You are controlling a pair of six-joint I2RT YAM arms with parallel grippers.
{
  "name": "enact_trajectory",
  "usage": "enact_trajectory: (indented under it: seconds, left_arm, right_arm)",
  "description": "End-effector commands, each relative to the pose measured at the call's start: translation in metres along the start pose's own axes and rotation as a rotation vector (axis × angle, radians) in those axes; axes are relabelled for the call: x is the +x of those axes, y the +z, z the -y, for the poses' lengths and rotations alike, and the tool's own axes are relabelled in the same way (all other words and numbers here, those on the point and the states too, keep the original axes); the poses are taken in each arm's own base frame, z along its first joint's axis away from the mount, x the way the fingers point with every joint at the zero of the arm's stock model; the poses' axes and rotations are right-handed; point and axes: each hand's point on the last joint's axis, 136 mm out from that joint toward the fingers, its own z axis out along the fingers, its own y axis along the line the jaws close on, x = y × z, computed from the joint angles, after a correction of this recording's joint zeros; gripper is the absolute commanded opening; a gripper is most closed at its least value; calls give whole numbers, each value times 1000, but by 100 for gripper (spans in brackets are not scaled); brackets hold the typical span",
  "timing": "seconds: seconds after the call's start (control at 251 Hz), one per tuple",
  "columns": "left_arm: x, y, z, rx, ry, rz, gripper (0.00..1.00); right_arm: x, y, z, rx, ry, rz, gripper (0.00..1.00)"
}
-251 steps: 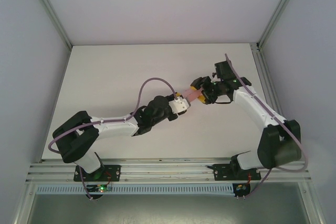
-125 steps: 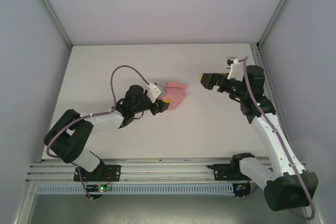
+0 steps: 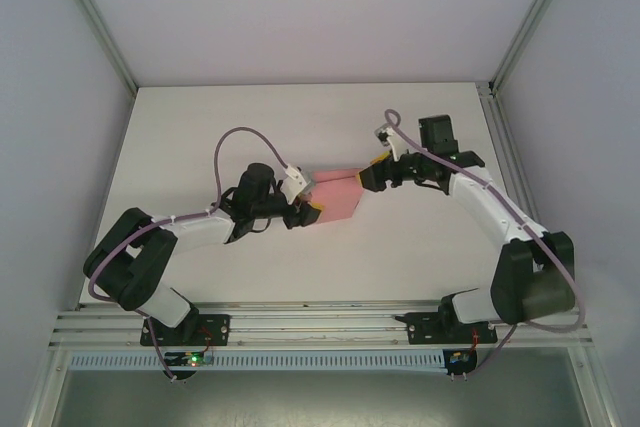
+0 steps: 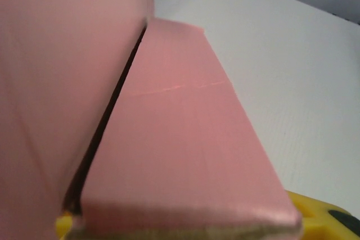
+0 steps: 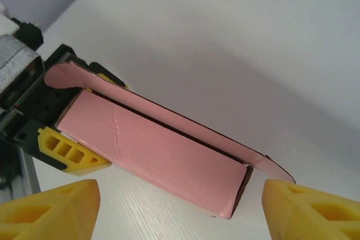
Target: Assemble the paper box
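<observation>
A second earlier, both grippers met at the paper box (image 3: 338,197), more to the right on the table (image 3: 200,137). Then the left gripper (image 3: 308,210) carried the box to the left, and the right arm swung away, so a clear gap opened between its fingers and the box. Since then the right gripper (image 3: 372,175) came back and stood at the right end of the box with its jaws apart. The box also turned a little and moved slightly nearer to the arm bases.
</observation>
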Motion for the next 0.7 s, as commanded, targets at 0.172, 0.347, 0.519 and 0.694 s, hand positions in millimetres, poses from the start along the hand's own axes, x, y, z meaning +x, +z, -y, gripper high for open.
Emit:
enact_trajectory:
  seconds: [0.172,0.347,0.519,0.694]
  left_arm:
    - [19,-1,0,-12,48,-55,52]
    - [26,3,-1,-13,58,-73,52]
    - [28,5,-2,-26,80,-89,52]
    - [30,7,-3,-37,86,-101,52]
  right_arm:
    - [37,16,33,166,-199,-281,77]
    - [30,29,49,186,-183,-293,77]
    - [11,36,52,215,-190,-233,78]
    - [2,43,54,208,-147,-203,80]
